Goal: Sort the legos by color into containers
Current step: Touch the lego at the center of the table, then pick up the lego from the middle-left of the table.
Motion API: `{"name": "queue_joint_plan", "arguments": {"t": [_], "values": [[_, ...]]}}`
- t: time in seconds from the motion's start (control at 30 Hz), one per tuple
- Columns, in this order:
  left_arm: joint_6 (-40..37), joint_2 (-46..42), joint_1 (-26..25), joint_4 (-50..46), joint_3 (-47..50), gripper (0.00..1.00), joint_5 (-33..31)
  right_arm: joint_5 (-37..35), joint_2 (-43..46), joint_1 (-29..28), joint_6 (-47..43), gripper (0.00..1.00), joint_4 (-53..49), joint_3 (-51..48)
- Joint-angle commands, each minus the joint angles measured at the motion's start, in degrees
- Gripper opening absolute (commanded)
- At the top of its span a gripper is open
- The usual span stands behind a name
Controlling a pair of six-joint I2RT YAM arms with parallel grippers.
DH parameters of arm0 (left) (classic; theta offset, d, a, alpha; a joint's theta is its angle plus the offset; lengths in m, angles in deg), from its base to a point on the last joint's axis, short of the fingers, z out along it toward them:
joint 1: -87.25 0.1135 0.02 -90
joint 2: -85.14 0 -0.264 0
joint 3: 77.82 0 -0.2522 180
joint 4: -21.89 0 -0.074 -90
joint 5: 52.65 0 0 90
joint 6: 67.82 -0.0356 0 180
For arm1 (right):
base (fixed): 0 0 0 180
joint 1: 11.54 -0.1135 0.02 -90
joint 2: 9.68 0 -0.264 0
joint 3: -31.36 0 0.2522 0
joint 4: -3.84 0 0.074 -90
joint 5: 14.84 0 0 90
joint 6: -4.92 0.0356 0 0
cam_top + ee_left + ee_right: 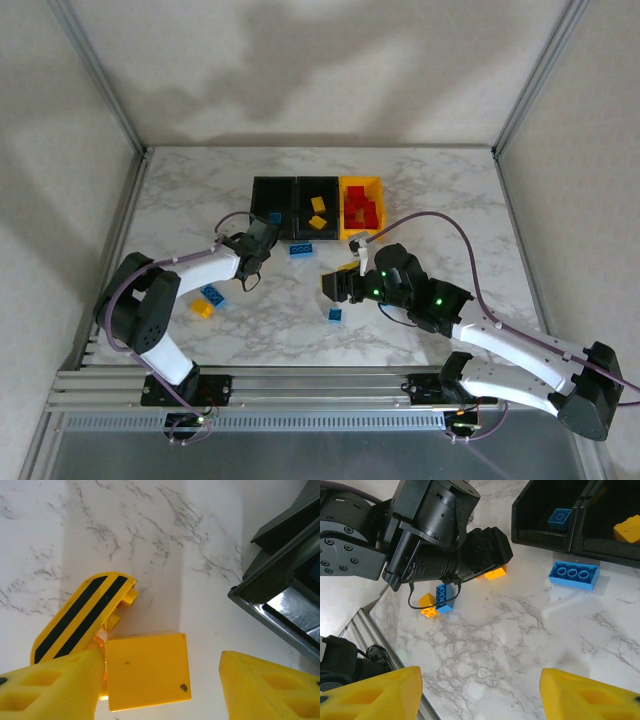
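Legos [362,212] part sorted: red in the yellow-orange bin [361,181], yellow in the middle black bin [318,183], blue in the left black bin [273,190]; others lie loose on the surface [430,200]. Left pincer [162,680] straddles a yellow brick [145,670] beside the bins, one finger touching, the other apart: grip judged not yet made. Right pincer [480,690] hangs wide and empty, apparently standing clear.
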Motion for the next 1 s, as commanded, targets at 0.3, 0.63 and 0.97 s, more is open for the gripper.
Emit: {"name": "queue_joint_plan", "arguments": {"t": [0.3,0.63,0.97], "values": [[-0.05,-3.35,-0.26,-4.39,1.72,0.63,3.3,-1.38,-1.18,-0.53,0.19,0.63,1.7,-0.38],[-0.52,-4.73,-0.45,-5.45,1.49,0.68,2.28,-1.24,-1.29,-0.55,0.1,0.63,2.04,-0.59],[2.22,1.07,-0.91,-3.62,-0.94,0.79,2.85,-1.42,-0.22,-0.58,-0.07,0.63,1.95,-1.19]]}}
